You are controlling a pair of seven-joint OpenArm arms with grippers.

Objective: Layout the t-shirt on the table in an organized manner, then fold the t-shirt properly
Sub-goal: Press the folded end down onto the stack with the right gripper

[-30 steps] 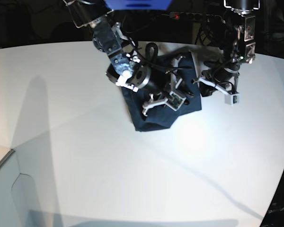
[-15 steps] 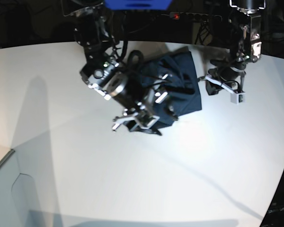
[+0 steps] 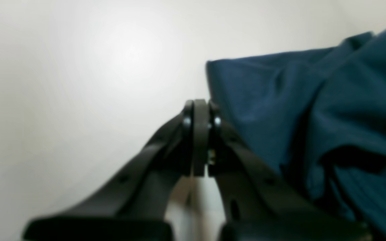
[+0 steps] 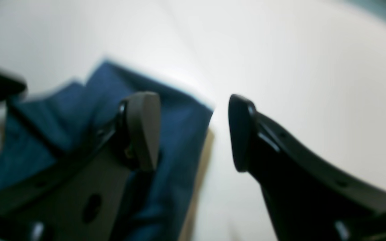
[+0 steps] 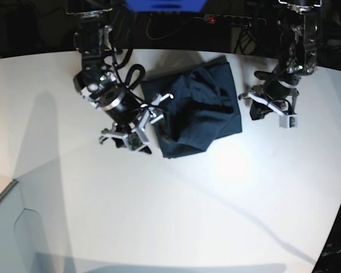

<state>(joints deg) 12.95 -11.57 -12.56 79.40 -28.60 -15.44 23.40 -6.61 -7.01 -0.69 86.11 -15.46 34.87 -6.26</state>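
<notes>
Your t-shirt (image 5: 202, 108) lies bunched and partly folded on the white counter (image 5: 176, 210), toward its far side, between the two arms — creased, not spread flat. Your right hand (image 4: 193, 132) stands wide with nothing between its fingers; in its wrist view one finger (image 4: 142, 129) is over the navy cloth and the other over bare counter, right by the shirt's edge. Your left hand (image 3: 198, 134) is pressed fully together and grips nothing — it sits just beside the shirt's other edge.
</notes>
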